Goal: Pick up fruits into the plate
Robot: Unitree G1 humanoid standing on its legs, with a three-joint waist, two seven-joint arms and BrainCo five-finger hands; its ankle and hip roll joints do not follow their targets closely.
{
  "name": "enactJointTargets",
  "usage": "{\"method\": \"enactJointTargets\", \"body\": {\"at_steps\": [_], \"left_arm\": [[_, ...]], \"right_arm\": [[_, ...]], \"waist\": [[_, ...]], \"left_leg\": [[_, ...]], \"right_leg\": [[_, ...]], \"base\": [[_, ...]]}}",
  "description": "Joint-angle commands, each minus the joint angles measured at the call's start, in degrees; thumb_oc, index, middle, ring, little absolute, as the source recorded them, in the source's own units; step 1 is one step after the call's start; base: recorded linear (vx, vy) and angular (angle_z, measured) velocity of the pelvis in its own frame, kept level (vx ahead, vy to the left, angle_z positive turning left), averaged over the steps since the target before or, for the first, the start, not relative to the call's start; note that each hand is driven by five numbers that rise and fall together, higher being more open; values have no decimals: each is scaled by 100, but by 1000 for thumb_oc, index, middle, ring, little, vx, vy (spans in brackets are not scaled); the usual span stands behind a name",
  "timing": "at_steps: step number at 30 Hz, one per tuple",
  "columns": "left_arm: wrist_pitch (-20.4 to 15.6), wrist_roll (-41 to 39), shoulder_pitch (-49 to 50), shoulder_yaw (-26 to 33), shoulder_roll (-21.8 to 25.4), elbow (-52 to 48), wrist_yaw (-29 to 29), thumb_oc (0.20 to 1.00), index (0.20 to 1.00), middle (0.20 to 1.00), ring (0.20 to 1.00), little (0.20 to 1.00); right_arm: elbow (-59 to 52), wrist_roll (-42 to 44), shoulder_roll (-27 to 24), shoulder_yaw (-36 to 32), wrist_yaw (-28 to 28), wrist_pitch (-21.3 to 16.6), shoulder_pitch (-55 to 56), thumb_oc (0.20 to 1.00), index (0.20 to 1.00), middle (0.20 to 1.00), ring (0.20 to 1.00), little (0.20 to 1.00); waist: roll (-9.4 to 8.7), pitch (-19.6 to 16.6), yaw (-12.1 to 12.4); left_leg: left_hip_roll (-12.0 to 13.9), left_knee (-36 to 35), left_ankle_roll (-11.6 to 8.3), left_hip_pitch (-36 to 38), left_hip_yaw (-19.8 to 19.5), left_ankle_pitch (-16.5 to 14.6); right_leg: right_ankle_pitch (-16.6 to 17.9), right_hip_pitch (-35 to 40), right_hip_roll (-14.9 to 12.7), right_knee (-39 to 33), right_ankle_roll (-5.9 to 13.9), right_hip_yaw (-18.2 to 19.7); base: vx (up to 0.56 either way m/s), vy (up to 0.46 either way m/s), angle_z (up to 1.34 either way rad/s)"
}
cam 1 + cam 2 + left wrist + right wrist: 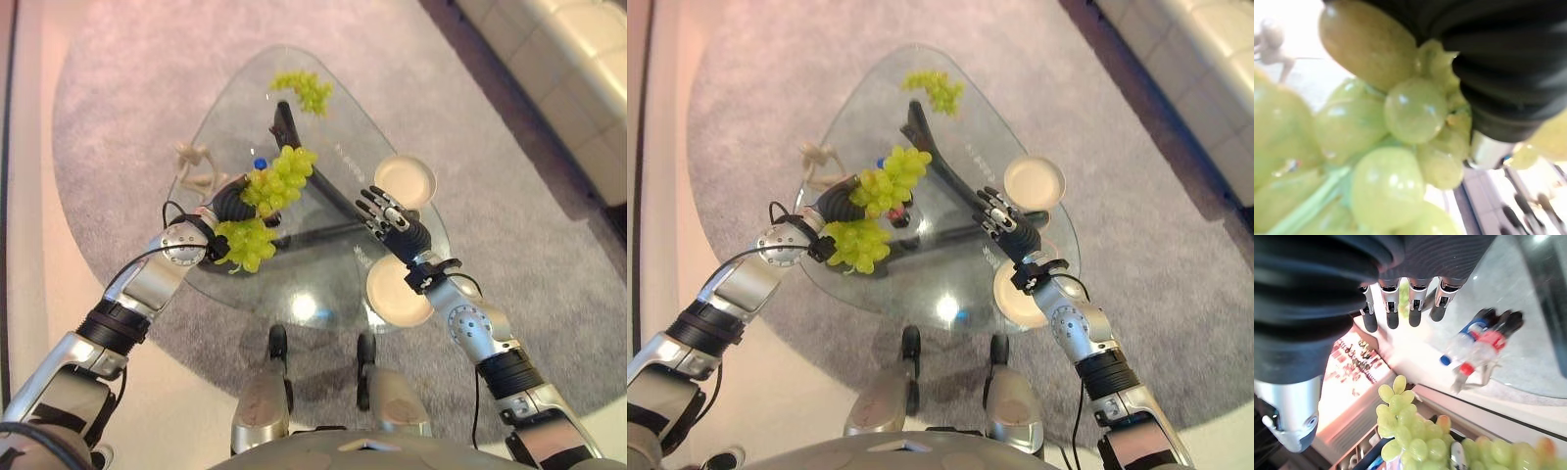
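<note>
My left hand [227, 203] is shut on a big bunch of green grapes [279, 181] and holds it up over the left side of the glass table [333, 279]. The grapes hang on both sides of the hand's dark cover and crowd the left wrist view [1386, 186]. A second, smaller bunch [306, 90] lies at the table's far end. Two cream plates sit on the right side: one far [405, 180], one near [395, 299], partly under my right forearm. My right hand [390, 220] hovers open between the plates, its fingers [1392, 308] straight and holding nothing.
A beige figurine [196, 166] stands at the table's left edge. Bottles with blue and red caps [1479, 340] stand on the glass, beside the dark table base [289, 127]. A grey rug [127, 88] surrounds the table. A pale sofa [578, 69] lies at the far right.
</note>
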Motion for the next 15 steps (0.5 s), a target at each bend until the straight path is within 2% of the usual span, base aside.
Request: {"method": "enactJointTargets", "body": {"at_steps": [1, 6, 15], "left_arm": [[-170, 304, 108, 181, -109, -278, -233, 200, 200, 200, 200, 200], [-80, 508, 214, 64, -88, -552, -709, 200, 200, 200, 200, 200], [148, 511, 200, -127, -187, -820, -1156, 200, 200, 200, 200, 200]], "right_arm": [[-497, 106, 193, 129, 22, -58, 303, 1000, 1000, 1000, 1000, 1000], [-586, 90, 215, 205, -60, 10, 461, 1000, 1000, 1000, 1000, 1000], [-501, -194, 214, 393, -243, 34, 531, 1000, 1000, 1000, 1000, 1000]], "waist": [[-114, -617, 37], [-77, -759, 105], [-46, -844, 160]], "left_leg": [[-505, 495, 304, -6, 81, -766], [-530, 395, 306, 229, 55, -799], [-531, 298, 302, 485, 59, -834]], "right_leg": [[41, -178, 119, 190, 45, 82], [56, 100, 63, 34, 82, -70], [74, 407, 18, -140, 117, -206]], "base": [[88, 27, 16], [61, 36, 15], [28, 18, 6]]}}
